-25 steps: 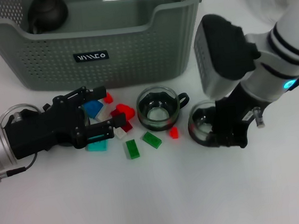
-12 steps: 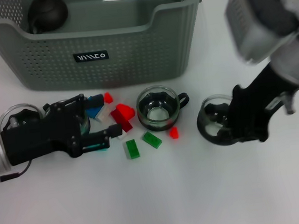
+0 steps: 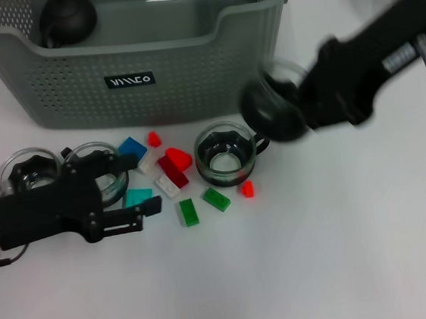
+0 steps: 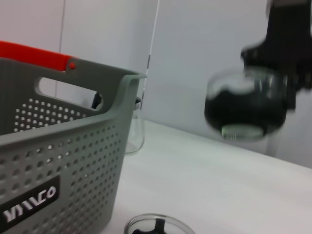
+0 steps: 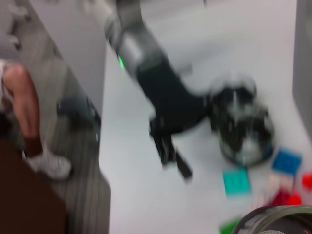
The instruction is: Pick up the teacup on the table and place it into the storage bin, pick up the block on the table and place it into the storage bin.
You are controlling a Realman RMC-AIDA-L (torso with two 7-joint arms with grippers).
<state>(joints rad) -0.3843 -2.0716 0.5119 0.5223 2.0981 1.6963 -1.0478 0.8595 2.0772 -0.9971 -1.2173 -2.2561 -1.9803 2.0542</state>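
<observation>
The right hand had lifted its small dark glass teacup off the white counter, where it had stood a second earlier, and swung it up toward the large grey-green perforated plastic storage bin. The hand was clenched on the cup's rim, the cup tilted and hanging just off the bin's right front corner, not yet over the opening. Judging from this, the first placement was under way, with only the carry over the rim and the release left.

The left hand had drawn back from the scattered coloured plastic blocks, its fingers spread and holding nothing, beside a teal flat block. The block pick appeared unstarted.
</observation>
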